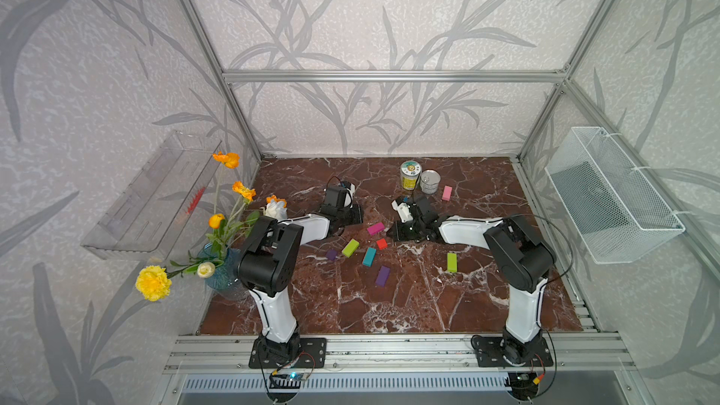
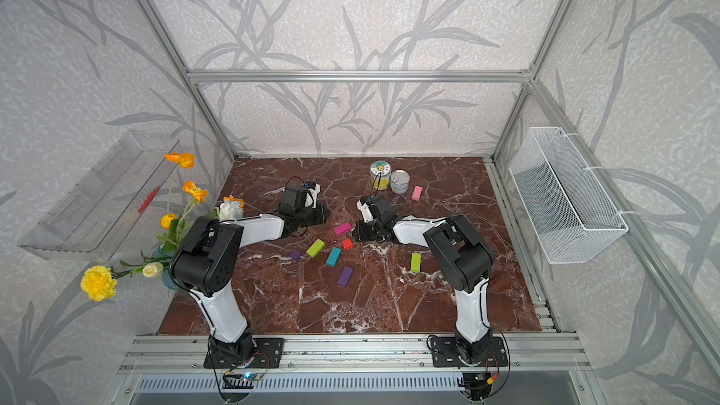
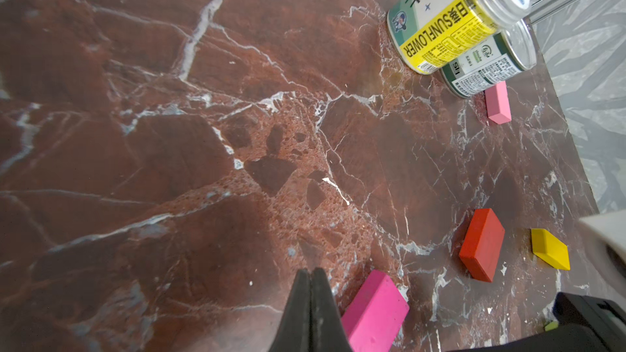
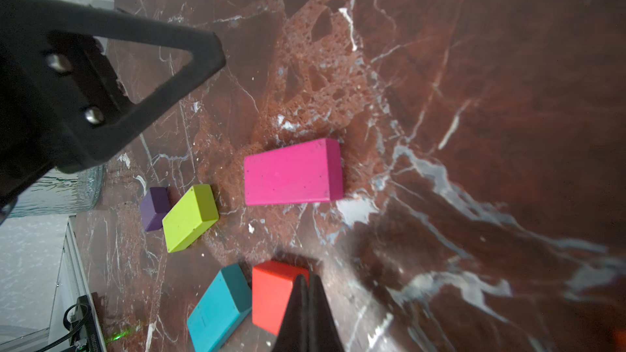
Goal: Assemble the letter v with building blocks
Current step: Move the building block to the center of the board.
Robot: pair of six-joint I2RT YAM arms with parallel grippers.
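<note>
- Left end effector: I read the fingers as pressed together with nothing between them, low over the tabletop. The magenta block is just right of the tip.
- Right end effector: also pressed together and empty. The tip is at the edge of the red cube; I can't tell if it touches.
- The magenta block lies flat mid-tabletop, between the two end effectors.
- Nearer than that, loose:
  - lime green brick, with the purple cube just beside it on the left
  - teal brick, near the red cube
  - purple brick, nearest of the cluster
- Second lime green brick: well apart to the right, by the right arm.
- Pink brick: far side, just right of the silver can. The yellow-label can is just beside that on the left.
- In the left wrist view I also see an orange-red brick and a yellow block, flat and near each other. I can't place them in the top views.
- All blocks are scattered; the letter v is not yet formed.
</note>
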